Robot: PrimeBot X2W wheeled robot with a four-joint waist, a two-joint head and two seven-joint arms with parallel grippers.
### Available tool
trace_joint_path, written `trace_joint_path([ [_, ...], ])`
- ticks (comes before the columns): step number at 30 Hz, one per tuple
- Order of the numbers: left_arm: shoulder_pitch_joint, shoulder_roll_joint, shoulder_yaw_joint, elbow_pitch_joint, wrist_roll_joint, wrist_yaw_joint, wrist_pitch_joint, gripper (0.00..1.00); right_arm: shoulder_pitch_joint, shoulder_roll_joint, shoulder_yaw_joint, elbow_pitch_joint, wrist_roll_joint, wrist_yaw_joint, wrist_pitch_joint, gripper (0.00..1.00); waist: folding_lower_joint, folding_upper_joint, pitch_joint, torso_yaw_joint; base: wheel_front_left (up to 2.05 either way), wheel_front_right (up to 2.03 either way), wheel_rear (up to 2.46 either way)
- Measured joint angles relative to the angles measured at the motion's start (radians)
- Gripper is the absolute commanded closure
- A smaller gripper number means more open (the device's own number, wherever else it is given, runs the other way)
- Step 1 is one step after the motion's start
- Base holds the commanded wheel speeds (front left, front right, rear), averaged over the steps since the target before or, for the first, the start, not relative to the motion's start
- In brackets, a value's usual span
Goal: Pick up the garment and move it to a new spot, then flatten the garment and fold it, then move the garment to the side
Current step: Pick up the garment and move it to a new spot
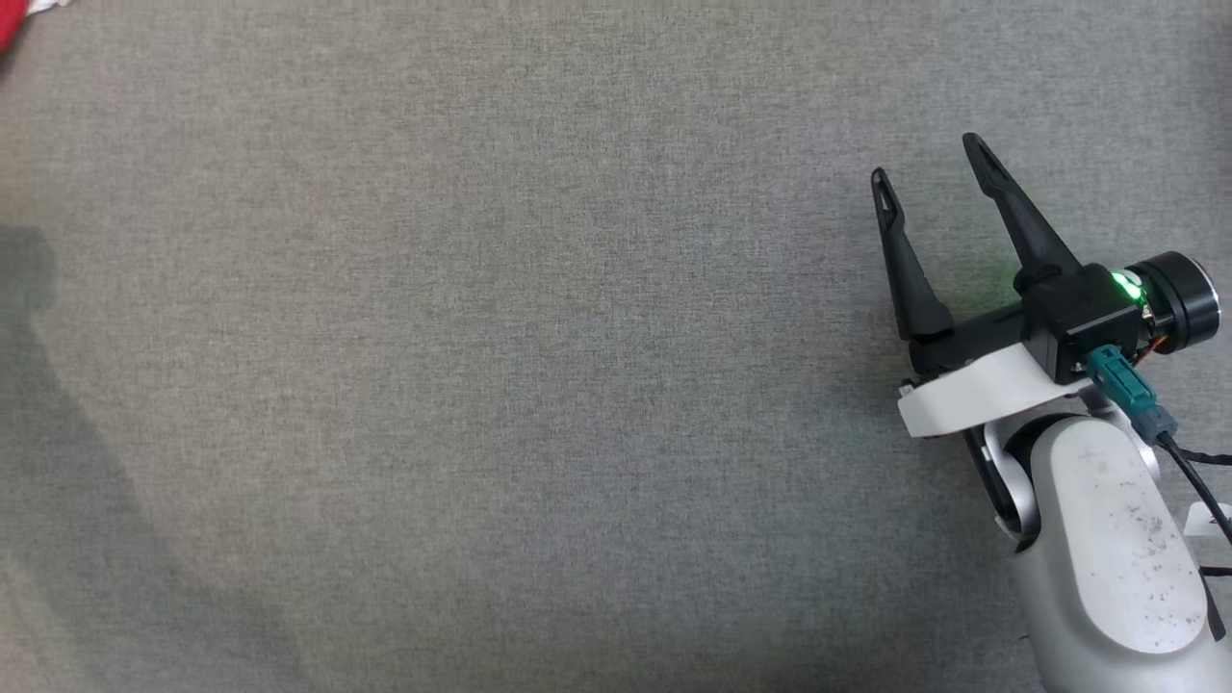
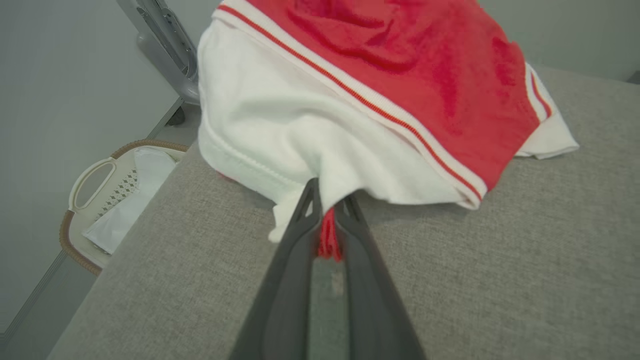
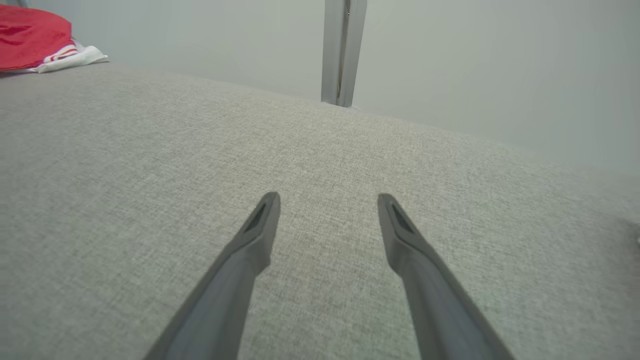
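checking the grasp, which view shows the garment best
The left wrist view: the red-and-white garment close up, edge pinched in the left gripper's fingers. The right wrist view shows a far corner; the head view, a red sliver.

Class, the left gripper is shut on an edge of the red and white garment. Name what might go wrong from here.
1. The left gripper pinches just a small fold of the garment, so the cloth may slip out on lifting.
2. It lies near the edge of the grey surface, a basket below; a slip might drop it there.
3. The right gripper stands open, far off; a one-handed lift may leave it bunched.
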Motion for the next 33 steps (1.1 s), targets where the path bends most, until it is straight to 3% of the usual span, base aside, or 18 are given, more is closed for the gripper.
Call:
trace_joint_path([
  [9,0.007,0.071,-0.091,-0.070,-0.004,0.000,-0.040,1.00,0.001,0.000,0.001,0.077,0.051,0.000,-0.044,0.00,0.0000,0.0000,-0.097,-0.015,0.00,0.00,0.00],
  [17,-0.014,0.095,-0.213,-0.199,0.019,0.000,-0.039,1.00,0.027,0.000,0.004,0.161,0.108,0.000,-0.080,0.00,-0.0001,0.0000,-0.206,-0.038,0.00,0.00,0.00],
  [26,-0.061,0.058,-0.389,-0.476,0.059,0.000,0.026,1.00,0.097,0.000,-0.013,0.235,0.170,0.000,-0.097,0.00,-0.0001,0.0001,-0.364,-0.080,0.00,0.00,0.00],
  [33,-0.076,-0.002,-0.477,-0.696,0.039,0.000,0.050,1.00,0.147,0.000,-0.034,0.247,0.202,0.000,-0.101,0.00,-0.0001,0.0001,-0.468,-0.125,0.00,0.00,0.00],
])
